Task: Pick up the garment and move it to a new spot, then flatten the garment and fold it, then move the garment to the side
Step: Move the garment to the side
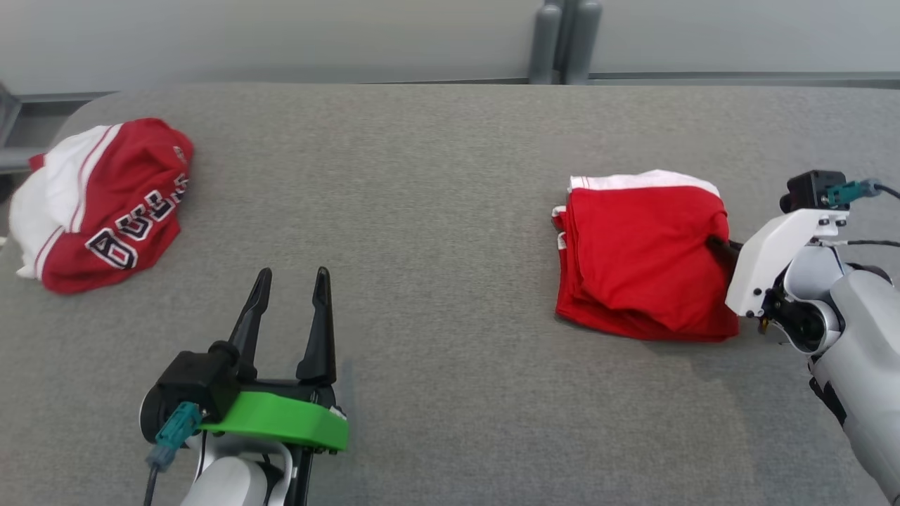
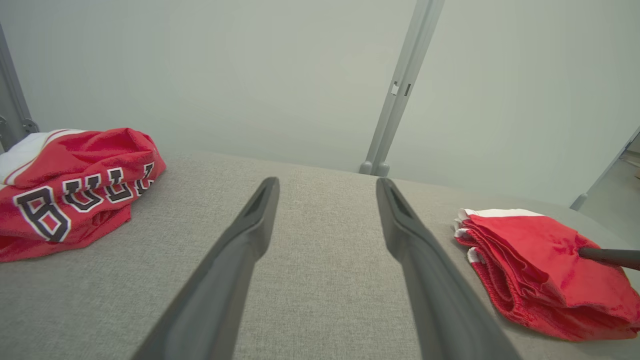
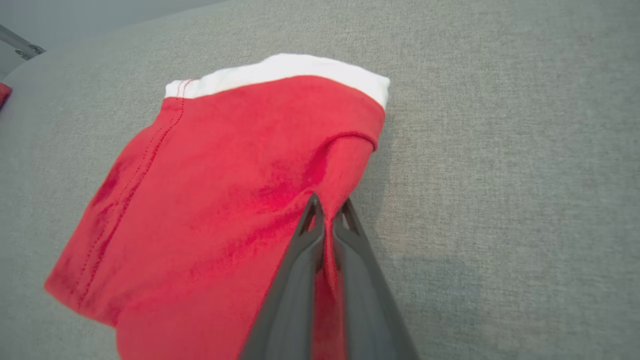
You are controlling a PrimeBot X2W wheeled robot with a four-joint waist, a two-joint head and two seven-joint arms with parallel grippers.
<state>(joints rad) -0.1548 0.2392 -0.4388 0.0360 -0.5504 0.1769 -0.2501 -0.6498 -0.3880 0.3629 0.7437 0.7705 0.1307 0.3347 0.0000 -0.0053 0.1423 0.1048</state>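
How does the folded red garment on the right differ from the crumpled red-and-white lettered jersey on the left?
The folded red garment is a neat flat stack; the crumpled red-and-white lettered jersey is a loose heap. The jersey shows black letters; the folded garment is plain red with a white band. The right gripper is shut on the folded garment; nothing touches the jersey. Both lie on the grey fabric table.

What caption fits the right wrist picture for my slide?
Right claw pinching a fold of the folded red garment on the grey table.
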